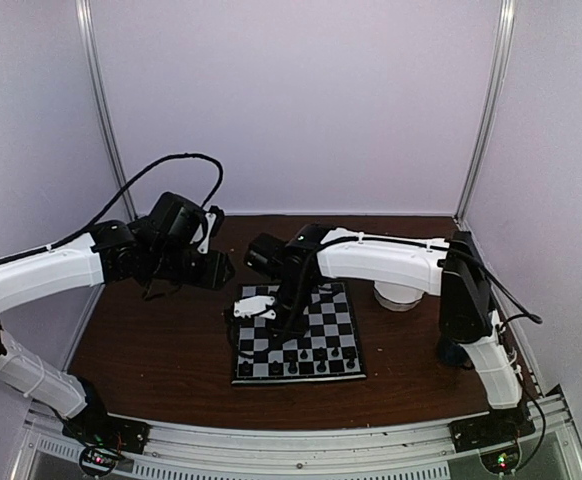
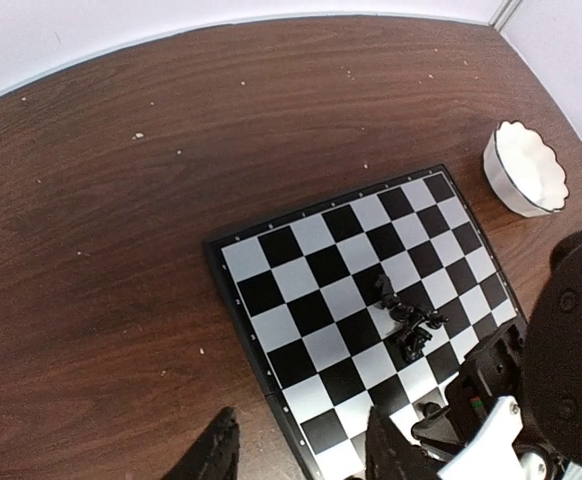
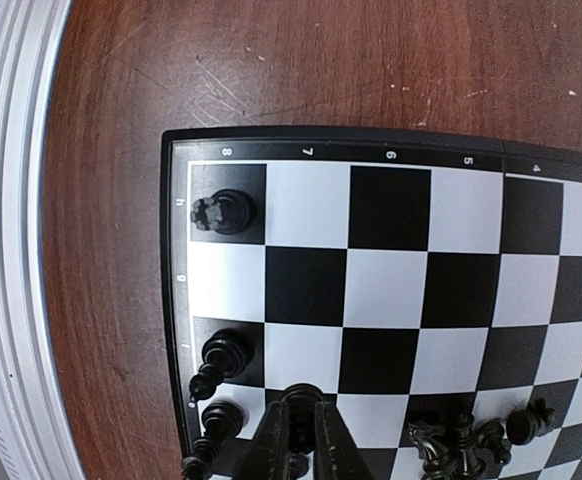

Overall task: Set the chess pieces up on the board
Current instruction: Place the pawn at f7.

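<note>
Brown tabletop [image 3: 271,60] — chess pieces [image 3: 221,352] stand just beside the right end effector [image 3: 297,402]

Table [image 1: 161,350] top was dark brown wood grain, scuffed and flecked with pale specks. Plain pale lavender-white walls [image 1: 301,100] closed the back and both sides, with metal posts [image 1: 101,120] at the corners. A ribbed aluminium rail [image 1: 301,445] ran along the near edge. Light was even and diffuse.
</note>
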Robot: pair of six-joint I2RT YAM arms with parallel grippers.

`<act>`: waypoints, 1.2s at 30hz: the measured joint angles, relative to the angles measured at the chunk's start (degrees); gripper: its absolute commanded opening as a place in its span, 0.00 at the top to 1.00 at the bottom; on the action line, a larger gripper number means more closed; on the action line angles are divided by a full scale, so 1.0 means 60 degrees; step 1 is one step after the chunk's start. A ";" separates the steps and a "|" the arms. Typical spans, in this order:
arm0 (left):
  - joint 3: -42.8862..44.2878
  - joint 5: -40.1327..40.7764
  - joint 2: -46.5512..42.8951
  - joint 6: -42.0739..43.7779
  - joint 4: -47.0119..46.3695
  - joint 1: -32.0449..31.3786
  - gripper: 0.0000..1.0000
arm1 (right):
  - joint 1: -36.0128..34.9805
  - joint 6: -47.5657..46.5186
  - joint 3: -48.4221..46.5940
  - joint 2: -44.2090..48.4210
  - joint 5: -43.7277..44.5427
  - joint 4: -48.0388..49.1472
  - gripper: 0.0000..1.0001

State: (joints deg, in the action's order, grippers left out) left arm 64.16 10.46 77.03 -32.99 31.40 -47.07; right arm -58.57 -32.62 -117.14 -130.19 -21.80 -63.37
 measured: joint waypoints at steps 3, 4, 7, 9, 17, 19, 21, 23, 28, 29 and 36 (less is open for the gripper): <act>-0.0062 0.0280 -0.0211 -0.0076 0.0011 0.0000 0.56 | -0.0015 -0.0011 -0.0015 -0.0153 0.0000 -0.0044 0.92; -0.0113 0.0401 -0.0302 -0.0113 0.0000 0.0018 0.56 | -0.0015 -0.0018 -0.0040 -0.0186 0.0000 -0.0069 0.92; -0.0346 0.0696 -0.0634 -0.0255 0.0015 0.0109 0.56 | -0.0015 -0.0029 -0.0182 -0.0284 0.0004 -0.0091 0.92; -0.0535 0.0936 -0.0860 -0.0390 0.0036 0.0200 0.56 | -0.0015 -0.0033 -0.0200 -0.0310 0.0011 -0.0095 0.92; -0.1184 0.2018 -0.1778 -0.1042 0.0073 0.0353 0.55 | -0.0033 -0.0033 -0.0255 -0.0543 0.0015 -0.0120 0.91; -0.1286 0.2259 -0.2000 -0.1158 0.0076 0.0357 0.55 | -0.0033 -0.0036 -0.0255 -0.0616 0.0015 -0.0124 0.91; -0.1319 0.2448 -0.2142 -0.1224 0.0080 0.0357 0.55 | -0.0033 -0.0036 -0.0255 -0.0678 0.0015 -0.0127 0.91; -0.1319 0.2583 -0.2200 -0.1257 0.0080 0.0357 0.55 | -0.0033 -0.0036 -0.0255 -0.0699 0.0015 -0.0131 0.91; -0.1319 0.2728 -0.2204 -0.1315 0.0084 0.0357 0.54 | -0.0033 -0.0040 -0.0255 -0.0703 0.0015 -0.0135 0.91; -0.1322 0.2736 -0.2204 -0.1319 0.0080 0.0357 0.54 | -0.0033 -0.0044 -0.0255 -0.0703 0.0015 -0.0135 0.91; -0.1348 0.2769 -0.2204 -0.1355 0.0080 0.0357 0.54 | -0.0051 -0.0044 -0.0255 -0.0703 0.0015 -0.0157 0.90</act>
State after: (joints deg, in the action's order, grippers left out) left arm 56.07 27.07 63.81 -41.12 31.88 -44.93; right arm -58.87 -32.88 -118.67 -134.41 -21.71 -64.31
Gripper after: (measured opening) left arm 0.456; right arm 0.096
